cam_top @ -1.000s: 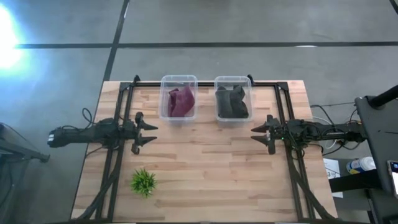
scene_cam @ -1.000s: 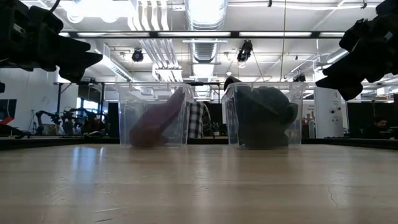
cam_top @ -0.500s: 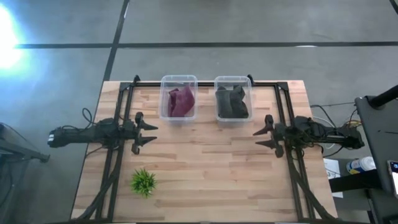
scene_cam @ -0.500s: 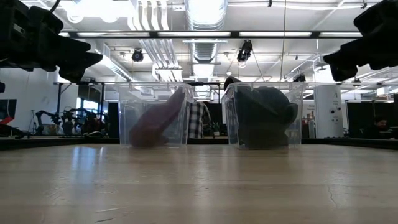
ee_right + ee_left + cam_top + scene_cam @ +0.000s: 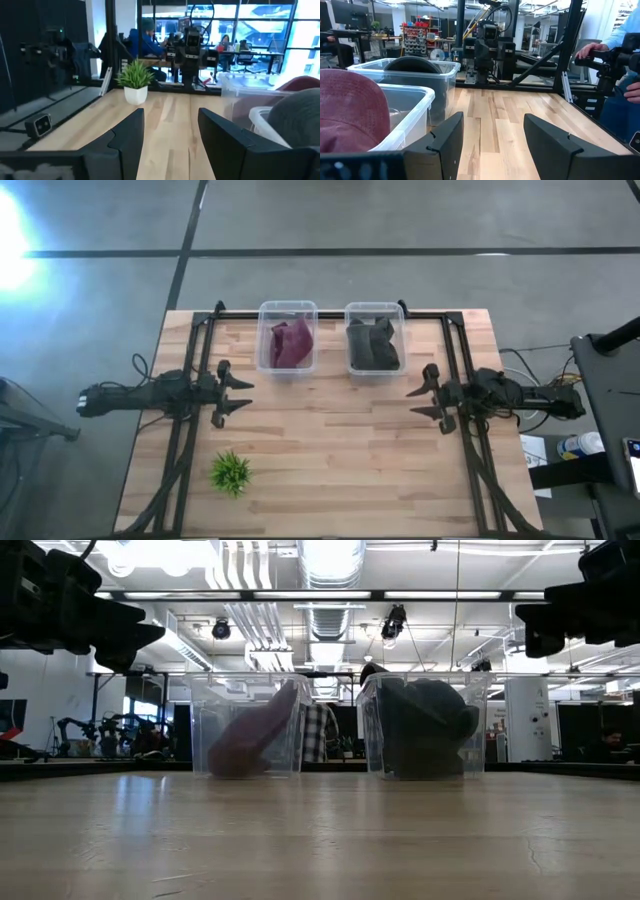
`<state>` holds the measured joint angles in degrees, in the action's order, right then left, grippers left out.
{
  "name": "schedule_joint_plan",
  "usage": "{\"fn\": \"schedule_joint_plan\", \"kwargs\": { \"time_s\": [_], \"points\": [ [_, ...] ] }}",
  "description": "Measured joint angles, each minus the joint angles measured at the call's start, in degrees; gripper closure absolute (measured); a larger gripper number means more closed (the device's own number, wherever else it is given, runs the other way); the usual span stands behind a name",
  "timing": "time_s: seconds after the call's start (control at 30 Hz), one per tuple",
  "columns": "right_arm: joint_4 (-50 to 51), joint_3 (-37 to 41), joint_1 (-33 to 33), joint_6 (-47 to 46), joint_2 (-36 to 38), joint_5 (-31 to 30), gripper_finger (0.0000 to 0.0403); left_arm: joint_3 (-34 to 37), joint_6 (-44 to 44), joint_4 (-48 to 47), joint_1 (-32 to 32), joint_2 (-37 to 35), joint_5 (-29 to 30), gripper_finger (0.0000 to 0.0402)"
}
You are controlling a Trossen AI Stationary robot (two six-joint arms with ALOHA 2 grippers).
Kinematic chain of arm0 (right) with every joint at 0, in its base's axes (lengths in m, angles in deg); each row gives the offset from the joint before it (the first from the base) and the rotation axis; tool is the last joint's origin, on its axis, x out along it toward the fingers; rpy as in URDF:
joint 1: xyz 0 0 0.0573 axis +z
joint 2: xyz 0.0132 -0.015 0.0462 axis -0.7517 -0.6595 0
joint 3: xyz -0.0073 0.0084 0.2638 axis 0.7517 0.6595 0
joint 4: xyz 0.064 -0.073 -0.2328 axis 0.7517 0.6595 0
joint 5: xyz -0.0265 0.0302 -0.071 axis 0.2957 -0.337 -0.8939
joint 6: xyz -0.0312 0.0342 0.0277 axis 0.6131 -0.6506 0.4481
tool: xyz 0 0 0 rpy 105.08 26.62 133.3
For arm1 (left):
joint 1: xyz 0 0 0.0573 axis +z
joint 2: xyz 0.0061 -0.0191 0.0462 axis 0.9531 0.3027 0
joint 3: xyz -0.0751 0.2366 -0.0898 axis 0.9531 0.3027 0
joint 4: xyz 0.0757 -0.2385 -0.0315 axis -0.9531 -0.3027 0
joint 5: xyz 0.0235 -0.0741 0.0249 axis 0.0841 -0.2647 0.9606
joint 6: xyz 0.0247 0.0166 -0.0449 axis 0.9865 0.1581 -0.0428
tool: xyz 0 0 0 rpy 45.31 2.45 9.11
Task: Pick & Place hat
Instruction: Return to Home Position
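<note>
The right gripper (image 5: 410, 402) is lifting and levelling off from a second ago, fingers spread, carrying nothing. The left gripper (image 5: 243, 394) is hovering at the left, spread too. The dark red cap (image 5: 291, 343) is sitting in the left transparent bin (image 5: 264, 330), the black cap (image 5: 373, 346) in the right transparent bin (image 5: 402, 330). Risk I'm seeing: a stray far-side swing clipping a bin. No readable writing is showing.
</note>
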<state>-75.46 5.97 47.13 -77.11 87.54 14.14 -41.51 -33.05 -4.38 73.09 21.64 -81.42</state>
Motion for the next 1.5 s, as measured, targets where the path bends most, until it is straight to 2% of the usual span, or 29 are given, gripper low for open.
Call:
{"fn": "schedule_joint_plan", "kwargs": {
  "time_s": [0.2,0.5,0.63,1.5],
  "points": [
    [0.67,0.00,0.22,1.62,-2.22,0.05,0.0220,0.00,0.00,0.06,0.00,0.00,-0.02,0.0200],
    [0.70,0.00,0.22,-7.38,-6.42,-0.26,0.0218,0.00,0.00,0.12,0.00,0.00,-0.04,0.0200],
    [0.71,0.00,0.22,-8.08,-7.22,-0.28,0.0221,0.00,0.00,0.13,0.02,0.00,-0.04,0.0200],
    [0.71,-0.02,0.22,-8.20,-7.23,-0.30,0.0218,0.00,0.00,0.18,0.02,0.00,-0.09,0.0200]
  ]
}}
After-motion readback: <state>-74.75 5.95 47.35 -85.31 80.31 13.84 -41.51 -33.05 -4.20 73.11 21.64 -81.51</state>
